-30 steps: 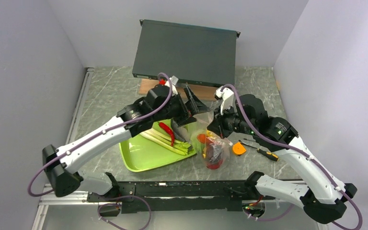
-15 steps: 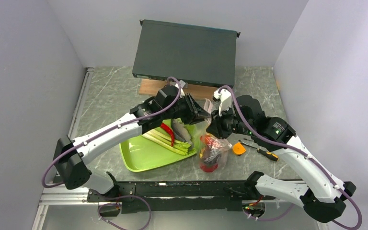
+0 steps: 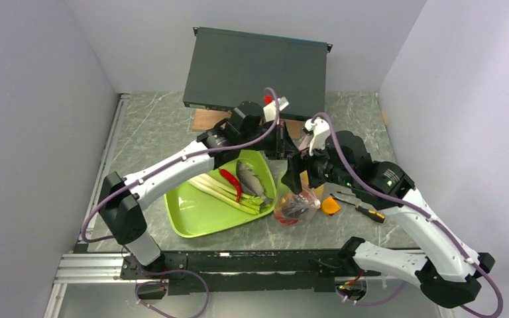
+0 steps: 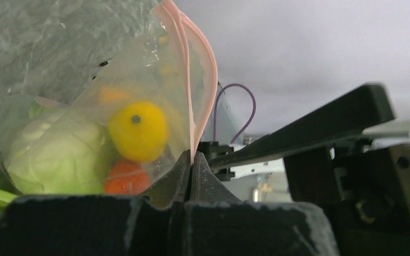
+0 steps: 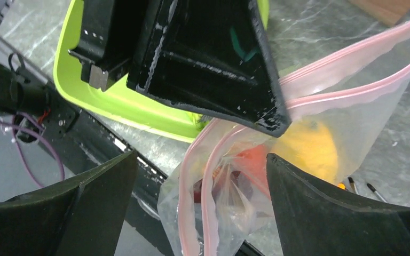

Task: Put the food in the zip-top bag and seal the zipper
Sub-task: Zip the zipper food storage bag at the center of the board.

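Left wrist view: my left gripper (image 4: 191, 161) is pinched fully together on the thin pink press-seal zipper (image 4: 188, 112) at the mouth edge of the clear crinkly zip-top bag (image 4: 139, 69), with both strips caught right between the tips. The mouth edge points up. Inside the bag are the round yellow toy fruit (image 4: 138, 130), the pale green toy cabbage (image 4: 58, 154) beside it and the red toy tomato (image 4: 125, 180) under the yellow one, all touching.

Right wrist view: my right gripper (image 5: 200, 154) is spread wide and holds nothing, one finger on either side of the bag mouth. I cannot tell if either finger touches the plastic. The two pink strips stand apart here, so the mouth is open, not sealed. The left gripper's black fingers come in from above and clamp both strips together at one spot.

Top external view: the bag is just right of the lime-green plastic tray (image 3: 192, 218) on the grey marbled table (image 3: 152, 132), its top held up between both grippers. I cannot tell if its bottom rests on the table. On the tray, not bagged, the grey toy fish (image 3: 252, 179), red toy chilli (image 3: 232, 184) and green toy stalks (image 3: 228, 197) lie side by side. Right of the bag are a yellow-and-black-handled screwdriver (image 3: 371, 213) and a small orange piece (image 3: 331, 206) I cannot identify. A dark flat metal box (image 3: 258, 66) sits at the back, with a brown wooden board (image 3: 205, 120) at its front edge.
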Available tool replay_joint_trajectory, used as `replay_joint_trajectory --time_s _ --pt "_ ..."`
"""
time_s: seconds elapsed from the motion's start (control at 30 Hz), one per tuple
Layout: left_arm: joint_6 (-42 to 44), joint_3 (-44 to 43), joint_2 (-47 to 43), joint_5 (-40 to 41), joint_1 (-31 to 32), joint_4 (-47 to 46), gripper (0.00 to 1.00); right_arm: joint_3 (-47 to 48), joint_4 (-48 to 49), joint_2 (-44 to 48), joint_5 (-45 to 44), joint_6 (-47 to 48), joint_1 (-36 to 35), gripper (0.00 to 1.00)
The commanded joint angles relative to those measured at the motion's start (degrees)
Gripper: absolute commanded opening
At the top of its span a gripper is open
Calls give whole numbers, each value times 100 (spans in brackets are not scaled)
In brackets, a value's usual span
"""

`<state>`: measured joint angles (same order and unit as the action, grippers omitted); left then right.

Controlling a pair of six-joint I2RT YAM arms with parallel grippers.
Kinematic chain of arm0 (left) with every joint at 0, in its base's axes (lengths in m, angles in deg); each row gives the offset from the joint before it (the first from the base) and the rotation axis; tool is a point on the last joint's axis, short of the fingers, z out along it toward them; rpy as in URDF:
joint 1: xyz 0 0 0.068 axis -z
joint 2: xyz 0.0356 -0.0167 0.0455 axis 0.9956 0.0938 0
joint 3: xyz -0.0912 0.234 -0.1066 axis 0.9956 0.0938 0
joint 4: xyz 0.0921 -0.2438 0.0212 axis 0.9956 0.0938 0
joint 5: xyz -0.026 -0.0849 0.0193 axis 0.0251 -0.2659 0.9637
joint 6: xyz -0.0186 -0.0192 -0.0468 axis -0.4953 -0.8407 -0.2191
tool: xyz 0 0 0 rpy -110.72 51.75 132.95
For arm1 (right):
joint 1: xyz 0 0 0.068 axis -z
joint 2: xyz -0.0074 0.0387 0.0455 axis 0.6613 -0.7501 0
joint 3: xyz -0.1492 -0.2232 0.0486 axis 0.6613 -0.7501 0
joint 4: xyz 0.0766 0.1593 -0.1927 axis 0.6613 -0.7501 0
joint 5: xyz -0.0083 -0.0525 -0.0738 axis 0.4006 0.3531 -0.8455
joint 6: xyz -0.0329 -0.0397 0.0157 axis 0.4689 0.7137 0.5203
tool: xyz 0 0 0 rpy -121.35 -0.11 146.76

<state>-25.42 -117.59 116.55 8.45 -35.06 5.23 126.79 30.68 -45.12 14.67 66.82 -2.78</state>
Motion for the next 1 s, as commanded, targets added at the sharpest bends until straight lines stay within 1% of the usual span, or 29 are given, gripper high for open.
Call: replay_joint_trajectory --time_s 0.0,0.1,0.2,0.27,0.33,0.43,0.5,0.6,0.73,0.83,0.97 --pt "1480 -591 96 -1124 -49 -116 0 327 55 330 -933 -273 -16 92" --pt "2420 -1009 166 -1091 -53 683 0 409 106 470 -1488 -137 -13 92" --pt "3267 -1443 319 -1457 -74 1318 0 394 144 546 -1963 403 -11 91" --pt "3733 -1711 422 -1581 -72 1751 0 440 97 554 -2086 810 -20 90" --pt "4087 -1900 527 -1731 -78 2064 0 463 91 629 -1915 1454 -22 90" --pt "4448 -2132 666 -1886 -87 2417 0 254 323 988 -1297 2721 -19 90" --pt "4543 -2189 705 -2034 -91 2453 0 -21 424 1358 -625 3571 -18 89" --pt "4602 -2241 769 -2354 -86 2421 0 -358 749 1750 -389 4536 -17 86" --pt "4655 -2210 771 -2710 -94 2349 0 -465 462 1900 366 5837 -15 84" --pt "4535 -2140 707 -2965 -93 2135 0 -299 240 1673 391 6192 -17 84" --pt "4367 -2095 680 -3315 -87 1902 0 -399 433 1582 615 6459 -13 87"
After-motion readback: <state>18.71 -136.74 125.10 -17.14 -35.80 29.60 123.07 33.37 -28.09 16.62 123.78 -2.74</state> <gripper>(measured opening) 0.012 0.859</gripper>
